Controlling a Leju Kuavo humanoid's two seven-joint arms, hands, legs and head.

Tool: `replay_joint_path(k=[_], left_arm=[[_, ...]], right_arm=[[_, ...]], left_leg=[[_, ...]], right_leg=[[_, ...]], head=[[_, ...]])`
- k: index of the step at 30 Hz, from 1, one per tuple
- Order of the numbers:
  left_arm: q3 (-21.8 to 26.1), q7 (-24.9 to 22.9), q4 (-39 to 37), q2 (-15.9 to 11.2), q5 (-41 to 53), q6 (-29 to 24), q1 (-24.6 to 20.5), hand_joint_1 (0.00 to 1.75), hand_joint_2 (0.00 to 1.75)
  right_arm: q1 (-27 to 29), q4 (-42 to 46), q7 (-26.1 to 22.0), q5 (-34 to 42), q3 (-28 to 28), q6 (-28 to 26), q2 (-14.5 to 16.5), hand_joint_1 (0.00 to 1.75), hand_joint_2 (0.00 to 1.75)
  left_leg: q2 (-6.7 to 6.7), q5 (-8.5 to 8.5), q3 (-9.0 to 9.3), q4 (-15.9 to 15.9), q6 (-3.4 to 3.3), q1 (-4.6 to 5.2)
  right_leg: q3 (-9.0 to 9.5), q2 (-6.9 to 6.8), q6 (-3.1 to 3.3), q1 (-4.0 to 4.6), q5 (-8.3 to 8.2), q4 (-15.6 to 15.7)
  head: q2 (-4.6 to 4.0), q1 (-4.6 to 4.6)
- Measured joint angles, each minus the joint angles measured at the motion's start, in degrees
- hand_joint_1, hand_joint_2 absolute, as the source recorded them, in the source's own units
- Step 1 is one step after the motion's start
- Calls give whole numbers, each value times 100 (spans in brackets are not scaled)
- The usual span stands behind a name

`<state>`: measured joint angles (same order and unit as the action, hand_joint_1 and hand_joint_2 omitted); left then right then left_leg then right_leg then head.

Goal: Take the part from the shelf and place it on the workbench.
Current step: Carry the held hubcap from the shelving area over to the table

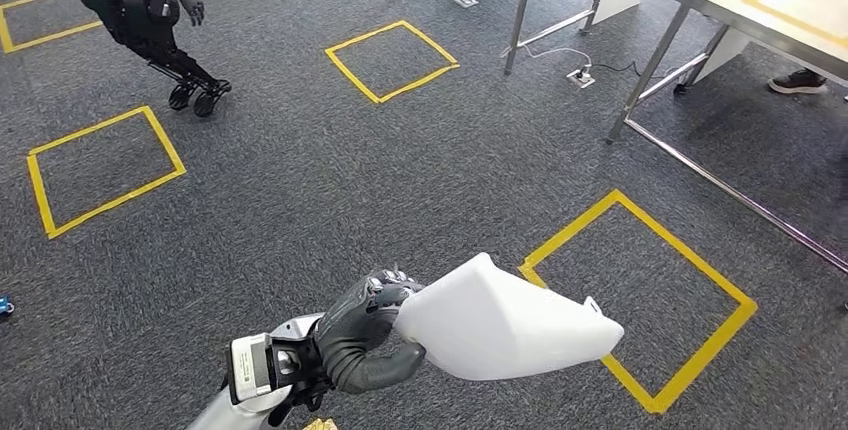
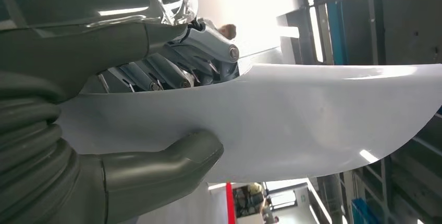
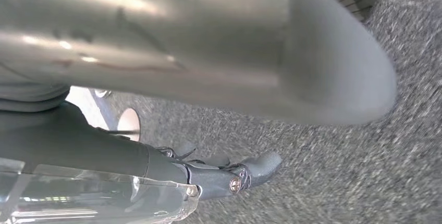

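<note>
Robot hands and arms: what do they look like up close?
The left hand is dark grey, with a thick rubbery thumb, a ribbed grey wrist cover and silver metal finger links joined by screws. Its forearm is silver. The right hand has the same grey fingers and a screw joint.

The left arm [image 1: 225,405] is silver, ending in a white-and-black wrist block with a small dark label. Beyond it the left hand [image 1: 365,335] is dark grey, rubbery, with a thick smooth thumb. Up close, its fingers [image 2: 156,75] show bare steel links and round screw heads beneath a glossy clear cover. The right hand [image 3: 219,177] looks alike: grey fingertip, silver screws.
</note>
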<state>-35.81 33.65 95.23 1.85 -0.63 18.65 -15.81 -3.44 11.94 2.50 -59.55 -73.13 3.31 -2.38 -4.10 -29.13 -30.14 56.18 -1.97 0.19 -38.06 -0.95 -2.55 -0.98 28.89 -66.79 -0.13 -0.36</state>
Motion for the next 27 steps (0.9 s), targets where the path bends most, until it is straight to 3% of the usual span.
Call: replay_joint_path(k=[2, 3, 5, 6, 8, 10, 12, 13, 15, 17, 19, 21, 23, 25, 27], left_arm=[[-34, -31, 15, 5, 27, 5, -8, 175, 175], [-48, -45, 23, 9, 43, 6, -15, 175, 175], [-72, -67, 31, 24, 67, 6, -27, 175, 175], [-82, -76, 37, 34, 71, 6, -31, 175, 175], [-93, -97, 58, 49, 78, 6, -41, 175, 175], [-98, -139, 72, 49, 87, 6, -44, 175, 175], [-103, -180, 71, 45, 96, 6, -43, 175, 175], [-105, -190, 71, 45, 99, 6, -43, 175, 175], [-108, -197, 72, 52, 101, 6, -48, 175, 175], [-113, -198, 73, 63, 100, 6, -61, 175, 175], [-118, -203, 74, 73, 104, 8, -74, 175, 175], [-122, -214, 74, 88, 112, 15, -100, 175, 175], [-123, -250, 73, 119, 113, 48, -143, 175, 175], [-119, -312, 61, 139, 110, 98, -169, 175, 175], [-115, -352, 22, 140, 109, 127, -175, 175, 175]], right_arm=[[-12, 5, -6, 2, -1, 0, 3, 0, 0], [-18, 7, -8, 3, -2, 1, 7, 0, 0], [-14, 8, -11, 5, -8, 1, 11, 0, 0], [-6, 9, -11, 7, -11, 1, 13, 0, 0], [-4, 17, -11, 16, -17, -3, 11, 0, 0], [-20, 26, -10, 32, -26, -11, 11, 0, 0], [-27, 28, -5, 45, -44, -17, 15, 0, 0], [-24, 28, -3, 50, -53, -18, 16, 0, 0], [-20, 28, -1, 52, -66, -19, 17, 0, 0], [-28, 30, -1, 55, -68, -20, 23, 0, 0], [-28, 33, -1, 57, -69, -20, 30, 0, 0], [-11, 34, 0, 58, -70, -20, 33, 0, 0], [-9, 36, 3, 50, -72, -19, 33, 0, 0], [-37, 38, 6, 32, -72, -5, 25, 0, 0], [-58, 39, 10, 9, -72, 18, 21, 0, 0]], left_leg=[[-109, -33, 22, 9, 48, 33], [-157, -45, 31, 13, 76, 48], [-247, -59, 49, 9, 133, 52], [-213, -82, 47, 25, 172, 40], [46, -273, -64, 292, 242, 11], [325, -635, -412, 1019, 274, -14], [385, -831, -747, 1655, 274, -19], [393, -771, -782, 1690, 267, -20], [479, -388, -518, 1105, 231, -23], [754, -90, -153, 339, 177, -35], [902, -50, -22, 43, 140, -23], [778, -27, 1, 6, 93, -8], [623, 12, 32, -35, 25, -25], [448, 24, 35, -50, -11, -30], [269, 18, 27, -47, -18, -25]], right_leg=[[402, -199, 58, 14, -213, 705], [483, -242, 96, 25, -241, 856], [472, -148, 175, 43, -244, 880], [469, -91, 206, 36, -253, 886], [474, 18, 266, 10, -277, 905], [460, 136, 304, 0, -293, 907], [440, 274, 322, 4, -305, 906], [437, 347, 323, 6, -310, 905], [443, 502, 309, 5, -323, 905], [427, 648, 271, 6, -340, 895], [377, 773, 202, -19, -368, 893], [323, 853, 122, -54, -395, 892], [193, 636, 70, -45, -269, 681], [-116, 298, 29, -29, 61, 51], [-423, 173, -12, -39, 301, -606]], head=[[0, 8], [0, 17], [0, 37], [0, 38], [0, 46], [0, 58], [0, 60], [0, 61], [0, 61], [0, 57], [0, 55], [0, 57], [0, 30], [0, 1], [0, -1]])
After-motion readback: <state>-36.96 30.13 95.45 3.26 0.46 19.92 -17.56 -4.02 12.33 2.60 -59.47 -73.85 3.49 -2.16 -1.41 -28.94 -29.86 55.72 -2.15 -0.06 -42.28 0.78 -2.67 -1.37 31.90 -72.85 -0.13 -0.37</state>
